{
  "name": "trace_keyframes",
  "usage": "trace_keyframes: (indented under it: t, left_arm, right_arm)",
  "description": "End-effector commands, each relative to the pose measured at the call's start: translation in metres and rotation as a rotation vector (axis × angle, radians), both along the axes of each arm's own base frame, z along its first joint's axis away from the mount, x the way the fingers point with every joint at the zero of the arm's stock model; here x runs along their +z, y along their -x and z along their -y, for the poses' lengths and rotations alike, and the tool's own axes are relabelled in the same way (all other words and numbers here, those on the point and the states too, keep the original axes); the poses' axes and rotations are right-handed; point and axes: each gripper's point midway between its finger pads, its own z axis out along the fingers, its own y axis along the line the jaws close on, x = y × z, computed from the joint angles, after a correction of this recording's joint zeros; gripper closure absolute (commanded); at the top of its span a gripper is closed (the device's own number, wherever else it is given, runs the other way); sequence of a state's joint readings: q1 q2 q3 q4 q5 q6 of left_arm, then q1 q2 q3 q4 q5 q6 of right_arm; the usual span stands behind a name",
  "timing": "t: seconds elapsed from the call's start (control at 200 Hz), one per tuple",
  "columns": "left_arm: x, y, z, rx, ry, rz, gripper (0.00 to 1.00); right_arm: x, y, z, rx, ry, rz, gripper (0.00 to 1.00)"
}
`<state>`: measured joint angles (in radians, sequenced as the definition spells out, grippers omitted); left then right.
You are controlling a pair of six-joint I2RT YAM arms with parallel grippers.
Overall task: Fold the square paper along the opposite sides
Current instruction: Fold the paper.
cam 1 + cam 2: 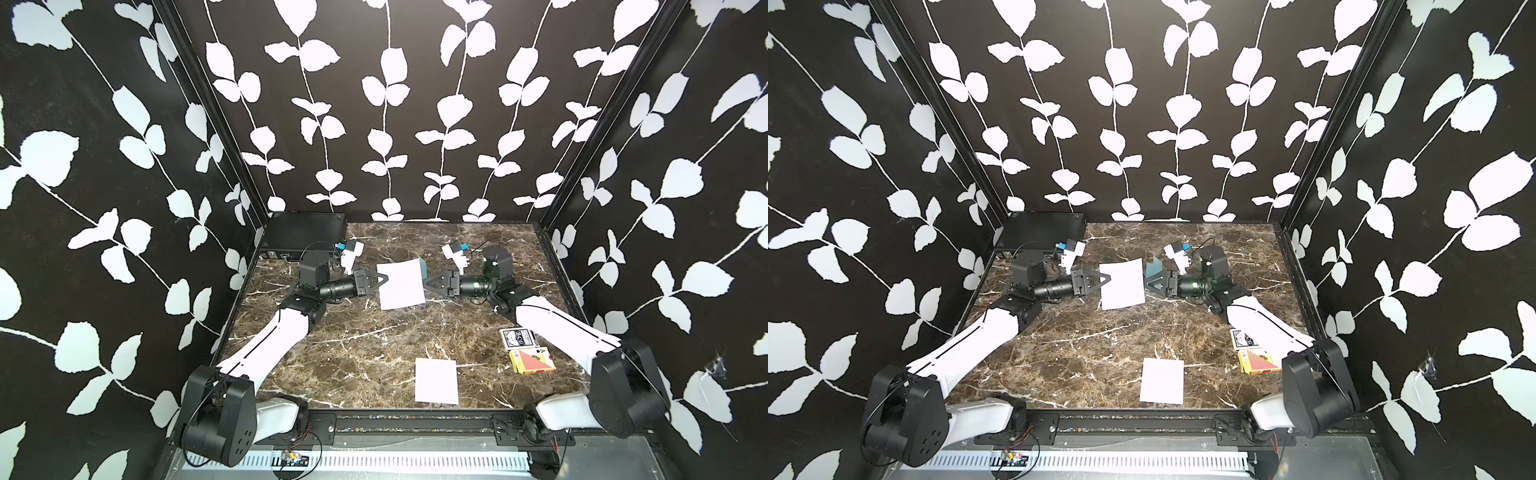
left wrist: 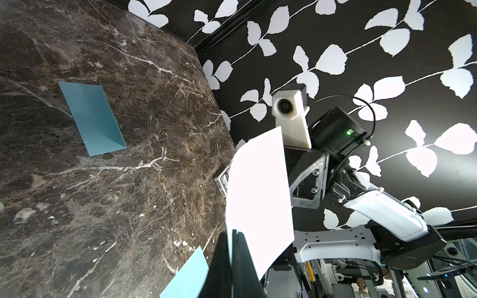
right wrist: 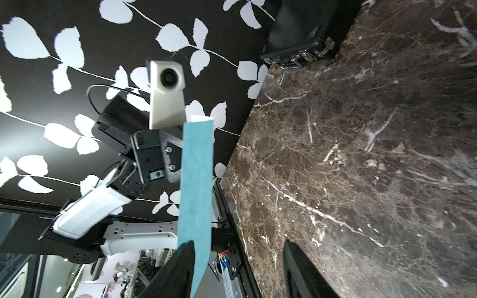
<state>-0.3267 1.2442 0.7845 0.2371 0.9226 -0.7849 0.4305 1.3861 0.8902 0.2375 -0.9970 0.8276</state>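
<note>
The square paper (image 1: 401, 284) (image 1: 1122, 284), white on top and teal underneath, hangs in the air over the back middle of the marble table (image 1: 353, 353). My left gripper (image 1: 382, 279) (image 2: 233, 232) is shut on its left edge, and the white face (image 2: 258, 201) rises past the fingers. At the paper's right edge my right gripper (image 1: 428, 286) (image 3: 238, 243) is open. The teal underside (image 3: 196, 193) lies along one finger, and the other finger (image 3: 296, 265) stands well apart over the table.
A folded teal sheet (image 1: 1154, 268) (image 2: 93, 118) lies on the table behind the held paper. A white sheet (image 1: 436, 380) lies near the front edge. Two card boxes (image 1: 519, 338) (image 1: 532, 361) sit by the right arm. A black case (image 1: 305, 235) fills the back left corner.
</note>
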Motion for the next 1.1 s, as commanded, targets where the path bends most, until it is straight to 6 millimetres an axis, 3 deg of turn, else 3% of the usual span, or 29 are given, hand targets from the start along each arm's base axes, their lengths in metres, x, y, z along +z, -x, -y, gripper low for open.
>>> trace_keyframes:
  t: [0.0,0.47,0.735,1.095]
  left_arm:
    - [0.013,-0.001,0.002,-0.009,0.011,0.056,1.0]
    - [0.018,0.003,0.002,-0.02,0.023,0.057,1.0]
    - [0.019,0.001,0.003,-0.024,0.032,0.057,1.0]
    - [0.018,0.001,0.004,-0.024,0.036,0.055,1.0]
  right_arm:
    - [0.015,0.005,-0.01,0.002,-0.048,0.033,0.41]
    - [0.014,0.026,-0.065,0.119,-0.056,0.06,0.38]
    - [0.02,0.022,-0.079,0.146,-0.112,0.097,0.42]
    - [0.028,0.018,-0.085,0.142,-0.159,0.106,0.47]
